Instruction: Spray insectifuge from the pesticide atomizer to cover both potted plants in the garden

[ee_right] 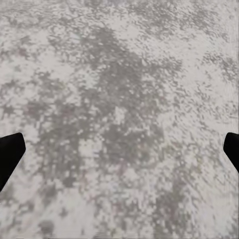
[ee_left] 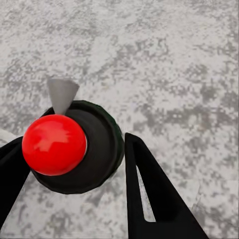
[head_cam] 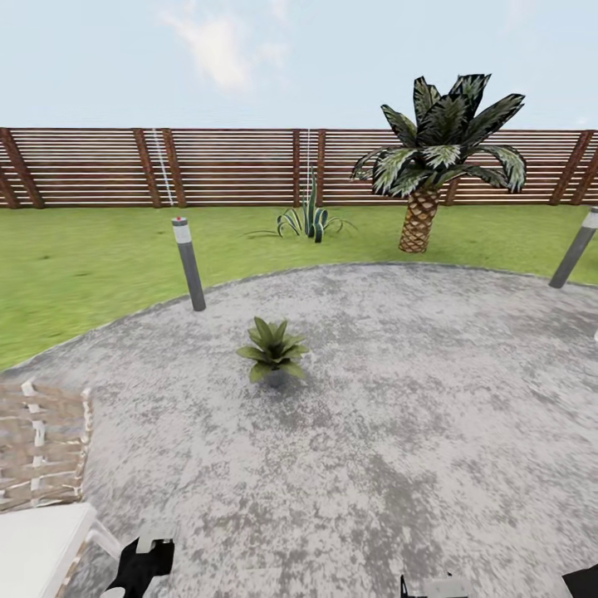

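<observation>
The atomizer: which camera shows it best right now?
The left wrist view. The pesticide atomizer shows from above between the left gripper fingers: dark round body, red ball top, grey nozzle. The head view catches only a dark sliver of that gripper at the frame's bottom edge; the right wrist view shows patio.

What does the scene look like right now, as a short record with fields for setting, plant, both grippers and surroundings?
setting: round grey speckled patio bordered by green lawn
plant: small low rosette of broad green leaves on the patio, ahead of the robot
left gripper: shut on dark round-bodied atomizer with red ball top
right gripper: open, above bare patio
surroundings: brown slatted fence, scaly-trunked palm
</observation>
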Robot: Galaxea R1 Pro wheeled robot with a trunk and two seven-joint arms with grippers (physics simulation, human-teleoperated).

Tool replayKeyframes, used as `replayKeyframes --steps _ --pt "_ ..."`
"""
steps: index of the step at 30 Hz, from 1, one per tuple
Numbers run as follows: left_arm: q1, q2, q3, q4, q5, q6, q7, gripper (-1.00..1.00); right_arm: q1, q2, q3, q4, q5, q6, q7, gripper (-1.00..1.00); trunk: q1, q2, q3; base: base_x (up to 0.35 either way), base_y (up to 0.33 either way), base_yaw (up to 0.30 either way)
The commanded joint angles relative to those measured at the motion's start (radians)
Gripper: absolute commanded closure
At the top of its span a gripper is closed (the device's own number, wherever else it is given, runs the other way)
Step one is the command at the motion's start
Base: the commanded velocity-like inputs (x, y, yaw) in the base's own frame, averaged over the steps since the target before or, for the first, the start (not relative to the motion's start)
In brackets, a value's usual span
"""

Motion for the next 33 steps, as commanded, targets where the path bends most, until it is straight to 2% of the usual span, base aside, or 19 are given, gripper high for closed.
replayKeyframes --steps 1,17,33 --pt "-0.001 0.0 -0.004 0.001 0.005 -0.003 0.002 1.0 -0.001 0.001 -0.005 0.001 0.011 -0.001 -0.008 -1.0 0.0 0.0 -0.001 0.323 0.0 0.0" --pt "-0.001 -0.001 -0.005 0.001 0.007 -0.004 0.002 1.0 -0.001 0.002 -0.004 0.001 0.014 -0.001 -0.008 -1.0 0.0 0.0 -0.001 0.337 -0.002 0.0" --pt "-0.001 -0.001 -0.008 0.001 0.0 -0.003 -0.006 1.0 -0.001 0.002 -0.002 0.001 0.017 -0.001 -0.002 -1.0 0.0 0.0 -0.001 0.327 -0.088 0.0"
